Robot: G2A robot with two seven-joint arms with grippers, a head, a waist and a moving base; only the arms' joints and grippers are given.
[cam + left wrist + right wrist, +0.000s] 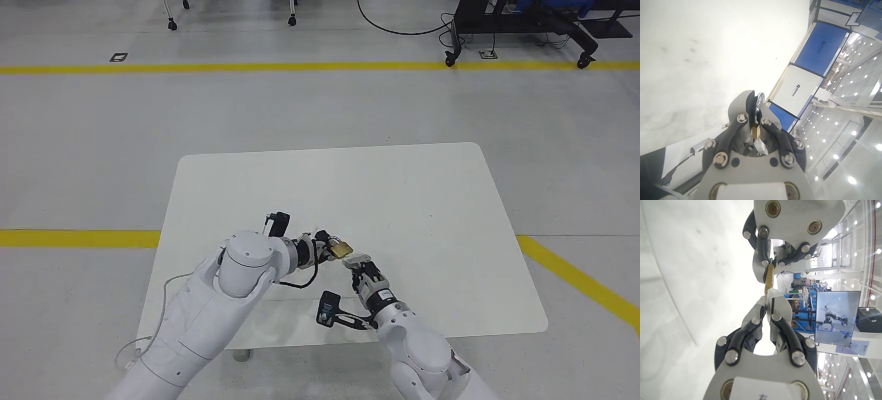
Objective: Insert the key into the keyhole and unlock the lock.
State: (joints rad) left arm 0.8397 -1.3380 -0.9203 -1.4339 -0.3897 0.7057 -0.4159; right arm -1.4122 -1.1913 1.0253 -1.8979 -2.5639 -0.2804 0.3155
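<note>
A brass padlock (pixel 341 247) is held above the middle of the white table, between my two grippers. My left gripper (pixel 325 243) is shut on its silver shackle (pixel 759 102), and the brass body (pixel 755 131) hangs past the fingers. In the right wrist view the left gripper (pixel 769 266) grips the lock's (pixel 769 277) far end. My right gripper (pixel 767 303) is shut on the key's tape-wrapped head (pixel 770 296), which sits against the lock's near end. The key's blade is hidden. From above, the right gripper (pixel 355 263) meets the lock from the table's front side.
The white table (pixel 420 200) has bare room on all sides of the grippers. Its front edge (pixel 470 335) runs just beneath the right arm. Wheeled frames (pixel 520 30) stand on the floor far behind.
</note>
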